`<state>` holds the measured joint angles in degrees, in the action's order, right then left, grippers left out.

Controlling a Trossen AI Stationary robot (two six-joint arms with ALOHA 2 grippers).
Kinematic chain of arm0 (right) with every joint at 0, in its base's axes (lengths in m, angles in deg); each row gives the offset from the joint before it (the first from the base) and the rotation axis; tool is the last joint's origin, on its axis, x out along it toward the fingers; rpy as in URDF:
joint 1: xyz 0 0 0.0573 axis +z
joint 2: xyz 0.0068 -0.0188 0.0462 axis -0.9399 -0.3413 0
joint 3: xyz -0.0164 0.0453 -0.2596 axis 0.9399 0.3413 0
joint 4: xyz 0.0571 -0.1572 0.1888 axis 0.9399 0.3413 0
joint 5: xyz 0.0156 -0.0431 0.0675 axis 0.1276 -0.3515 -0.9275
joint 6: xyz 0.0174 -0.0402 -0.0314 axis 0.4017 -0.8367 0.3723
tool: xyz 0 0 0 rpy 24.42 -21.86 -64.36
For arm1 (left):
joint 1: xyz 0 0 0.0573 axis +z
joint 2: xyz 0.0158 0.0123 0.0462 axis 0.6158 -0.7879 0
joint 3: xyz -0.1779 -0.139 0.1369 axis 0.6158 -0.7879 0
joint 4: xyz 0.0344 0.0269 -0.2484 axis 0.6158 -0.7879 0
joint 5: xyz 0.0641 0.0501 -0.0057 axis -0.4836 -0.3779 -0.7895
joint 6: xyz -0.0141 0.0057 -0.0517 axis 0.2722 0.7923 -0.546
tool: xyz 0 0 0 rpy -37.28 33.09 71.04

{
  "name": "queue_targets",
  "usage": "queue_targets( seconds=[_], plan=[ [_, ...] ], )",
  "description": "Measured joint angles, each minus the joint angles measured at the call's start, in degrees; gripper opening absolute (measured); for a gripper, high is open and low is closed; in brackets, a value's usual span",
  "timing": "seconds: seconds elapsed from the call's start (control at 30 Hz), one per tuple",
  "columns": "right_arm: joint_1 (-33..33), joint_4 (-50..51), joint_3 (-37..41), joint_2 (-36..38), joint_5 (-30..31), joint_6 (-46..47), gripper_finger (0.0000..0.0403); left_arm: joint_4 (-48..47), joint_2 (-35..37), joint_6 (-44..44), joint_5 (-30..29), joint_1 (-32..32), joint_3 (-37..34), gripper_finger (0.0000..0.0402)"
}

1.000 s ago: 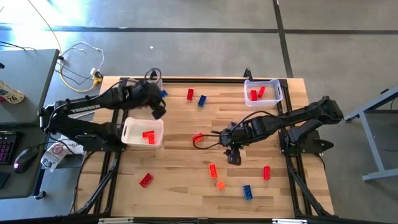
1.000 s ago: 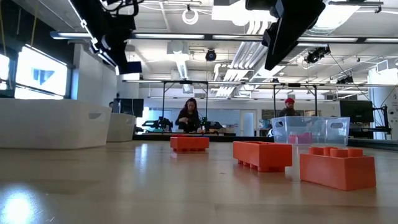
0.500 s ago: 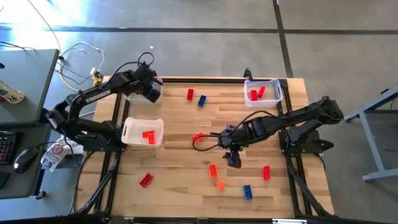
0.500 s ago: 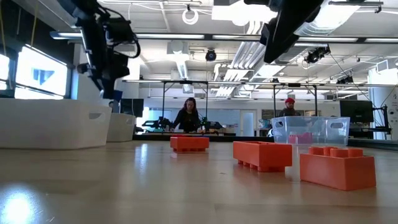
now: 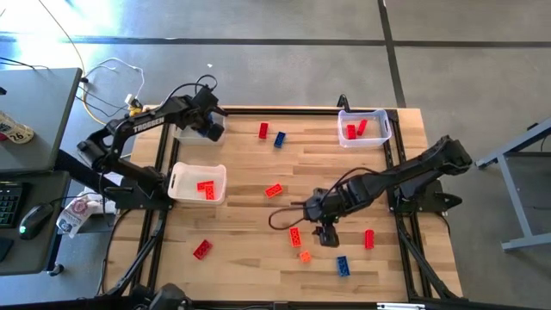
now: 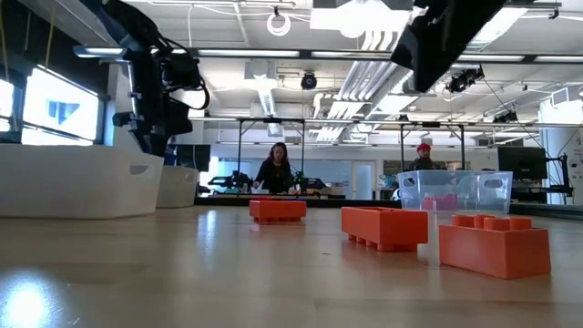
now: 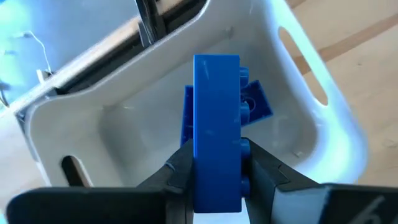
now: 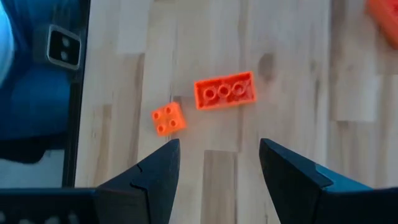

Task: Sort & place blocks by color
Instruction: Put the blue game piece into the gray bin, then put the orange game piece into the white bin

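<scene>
Blue block (image 7: 216,130) above white bin (image 7: 311,118)

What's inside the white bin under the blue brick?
Another blue brick lies in the white bin. The held blue brick in the left hand hides part of the floor.

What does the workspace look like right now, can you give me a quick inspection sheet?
Surface: wooden table, loose bricks scattered on it.
Job's things: blue brick held over a white bin; red bricks in the second white bin and the clear bin; orange brick loose.
Clutter: nothing seen.
End effectors: left end effector shut on the blue brick; right end effector open above the orange brick.
Cables: white cable on the floor.
Surroundings: desk with mouse; people in the background.
</scene>
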<state>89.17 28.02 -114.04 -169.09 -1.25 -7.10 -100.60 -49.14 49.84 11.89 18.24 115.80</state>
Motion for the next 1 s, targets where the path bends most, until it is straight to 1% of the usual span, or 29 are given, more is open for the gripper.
queue_targets(
  seconds=[0.13,0.23,0.37,0.6,0.73,0.83,1.0],
  plan=[
    [2.3,-0.4,0.0,-2.3,0.0,0.1,0.0206,-0.1,-0.4,-1.2,0.3,0.0,0.0,0.0084],
    [3.7,-1.1,0.0,-3.9,0.0,0.8,0.0206,-0.6,-0.5,-1.4,0.7,0.0,0.0,0.0104],
    [5.3,-2.6,0.0,-5.4,0.1,1.1,0.0206,-0.6,-0.5,-1.3,3.0,0.0,0.0,0.0133],
    [6.4,-3.0,0.0,-8.1,0.3,1.1,0.0206,-0.6,-0.5,0.1,5.9,0.0,0.0,0.0178],
    [6.5,-3.8,0.0,-9.8,0.2,1.0,0.0206,-0.6,-0.4,0.2,10.6,0.0,0.0,0.0187],
    [6.8,-5.5,0.0,-10.8,0.2,-0.5,0.0206,-0.6,-0.2,1.6,15.1,0.0,0.0,0.0187],
    [7.8,-9.4,0.0,-11.8,0.2,-2.9,0.0206,-0.8,1.7,1.5,22.1,-0.1,0.0,0.0187]
  ],
)
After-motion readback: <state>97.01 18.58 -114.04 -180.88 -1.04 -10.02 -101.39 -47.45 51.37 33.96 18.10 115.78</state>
